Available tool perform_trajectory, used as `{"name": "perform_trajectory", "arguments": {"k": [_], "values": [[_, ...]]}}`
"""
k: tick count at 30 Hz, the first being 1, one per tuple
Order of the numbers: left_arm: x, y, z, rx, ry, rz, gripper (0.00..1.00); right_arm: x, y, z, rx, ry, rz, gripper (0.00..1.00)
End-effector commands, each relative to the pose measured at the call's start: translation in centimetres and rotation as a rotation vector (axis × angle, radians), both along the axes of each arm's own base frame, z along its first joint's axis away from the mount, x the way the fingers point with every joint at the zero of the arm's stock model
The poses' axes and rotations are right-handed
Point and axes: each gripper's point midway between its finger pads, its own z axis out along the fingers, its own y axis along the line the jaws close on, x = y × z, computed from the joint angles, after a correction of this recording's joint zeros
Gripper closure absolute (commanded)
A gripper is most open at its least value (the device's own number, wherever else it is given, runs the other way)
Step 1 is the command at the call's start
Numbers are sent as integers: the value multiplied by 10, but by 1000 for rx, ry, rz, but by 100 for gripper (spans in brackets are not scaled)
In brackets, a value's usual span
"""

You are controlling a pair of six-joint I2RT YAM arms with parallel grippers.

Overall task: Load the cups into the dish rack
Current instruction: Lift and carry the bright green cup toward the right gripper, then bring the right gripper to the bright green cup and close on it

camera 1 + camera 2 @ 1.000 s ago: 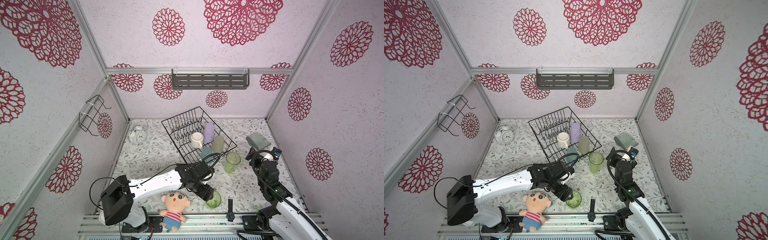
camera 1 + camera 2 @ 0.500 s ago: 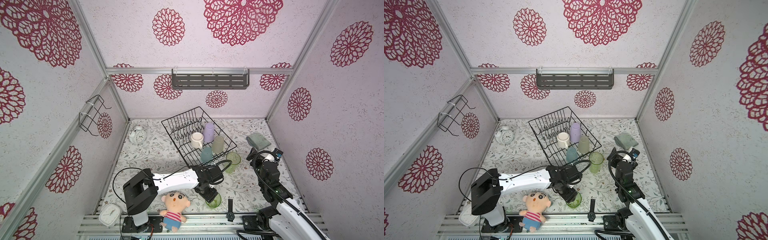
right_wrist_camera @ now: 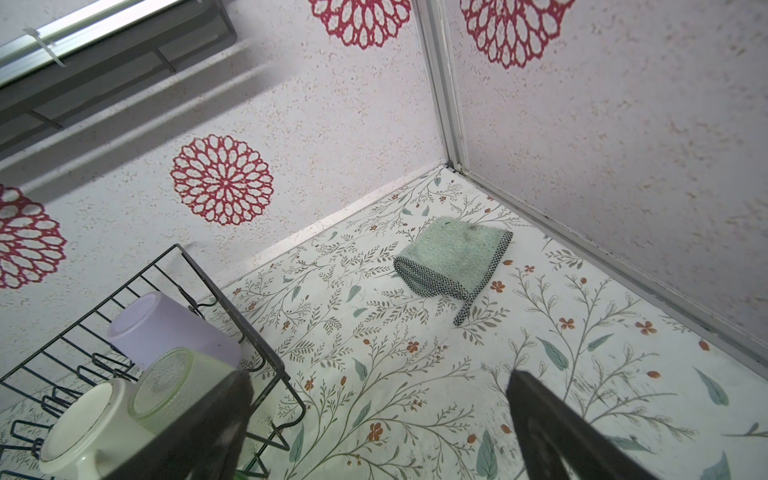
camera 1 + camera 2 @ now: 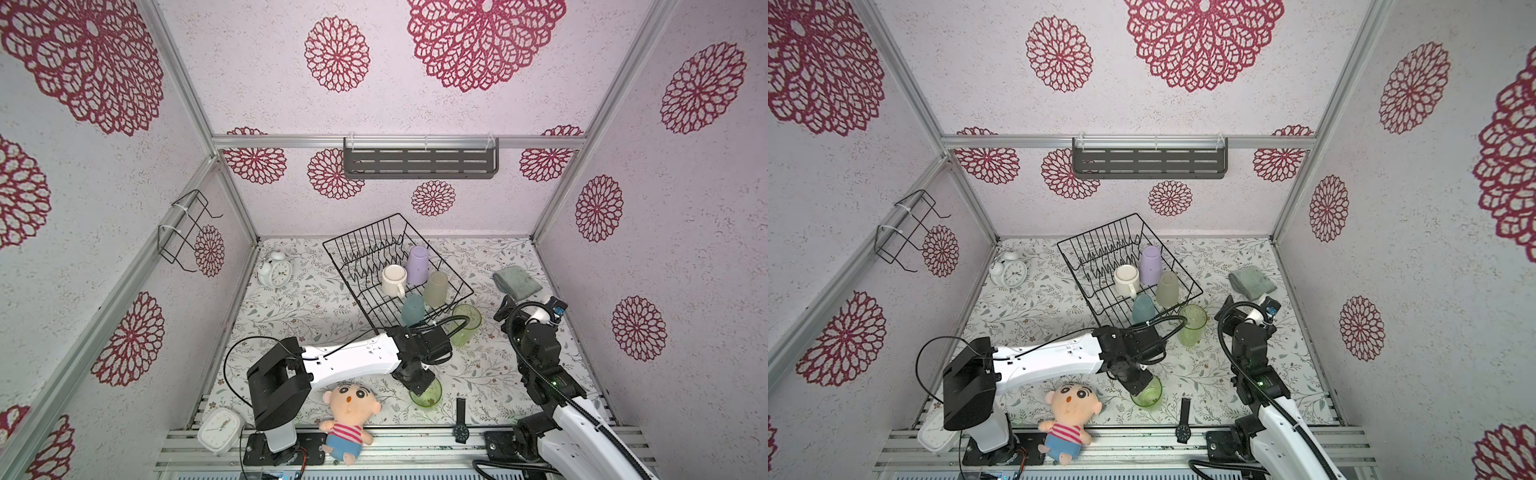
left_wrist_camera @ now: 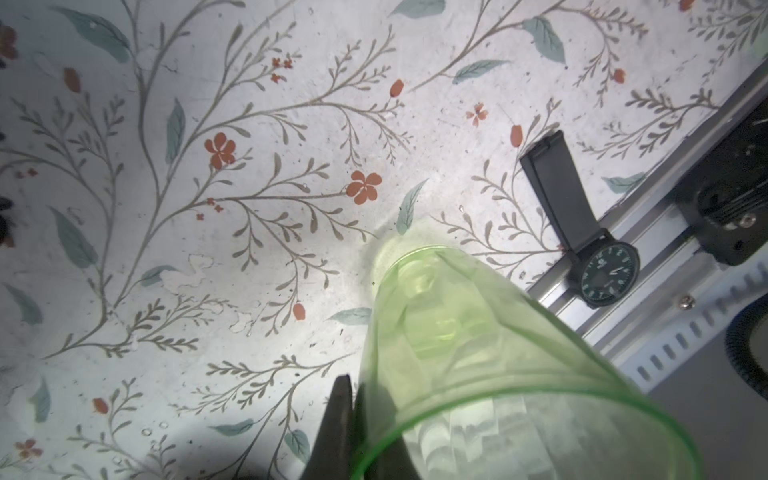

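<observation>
green tumbler (image 5: 478,353) looks like clear glossy plastic, dish rack (image 4: 365,257) is thin black coated wire, wash mitt (image 3: 453,251) is fuzzy terry cloth

Plush doll (image 4: 350,409) lying face-up — black wristwatch (image 4: 460,432) near, right of it; round white alarm clock (image 4: 275,272) well behind it.

A robot test booth: flowered wall panels (image 4: 249,62) in aluminium framing (image 4: 291,142), leaf-patterned floor (image 4: 316,307).
</observation>
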Motion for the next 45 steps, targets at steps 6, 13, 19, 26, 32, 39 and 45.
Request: {"name": "perform_trajectory", "arguments": {"k": [6,13,19,26,32,39,45], "values": [[21,5,78,-215,-147,-5,100,11,14,27,-13,-10,79,1],[56,51,144,-505,-170,178,100,14,29,61,-229,5,210,1],[70,71,187,-776,-139,253,100,13,101,77,-218,-21,627,1],[64,68,218,-1051,-1,187,100,-9,148,92,-269,-228,917,1],[61,59,216,-1135,192,148,100,-51,178,99,-423,-505,1141,1],[61,55,198,-1120,282,175,100,-95,211,75,-679,-657,1412,1],[63,54,186,-1129,322,200,100,-113,242,68,-735,-696,1552,1]]}}
